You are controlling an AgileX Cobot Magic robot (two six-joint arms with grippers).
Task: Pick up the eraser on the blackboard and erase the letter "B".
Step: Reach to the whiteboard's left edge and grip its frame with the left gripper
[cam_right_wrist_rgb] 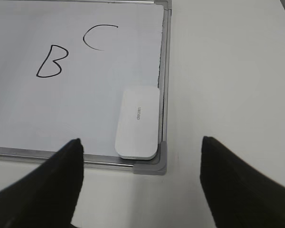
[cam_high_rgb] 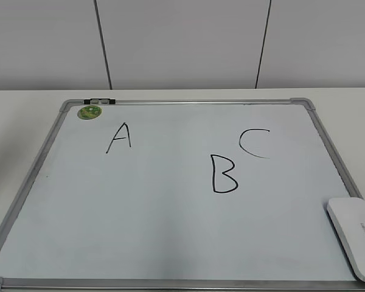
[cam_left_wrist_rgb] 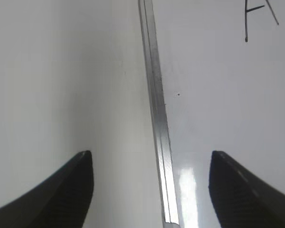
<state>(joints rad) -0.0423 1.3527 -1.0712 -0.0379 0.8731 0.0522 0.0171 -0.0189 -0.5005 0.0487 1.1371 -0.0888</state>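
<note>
The eraser (cam_right_wrist_rgb: 137, 123) lies flat in the blackboard's (cam_high_rgb: 170, 231) near right corner, well right of the letter "B" (cam_high_rgb: 224, 174), where the right end effector (cam_right_wrist_rgb: 140, 183), wide open and empty, can reach it, while the left end effector (cam_left_wrist_rgb: 151, 187) hangs open over the board's left frame.

Exterior view: the eraser (cam_high_rgb: 354, 236) is cut off by the right edge, and the blackboard (cam_high_rgb: 170, 231) loses its near corners at the bottom edge. The lettering on the eraser is too small to read. Left wrist view: only the lower strokes of the letter "A" (cam_left_wrist_rgb: 256, 19) show, the rest cut by the top edge. Both wrist views: each gripper shows only its dark fingertips (cam_left_wrist_rgb: 78, 180) (cam_right_wrist_rgb: 61, 175), the bodies lying out of frame.
</note>
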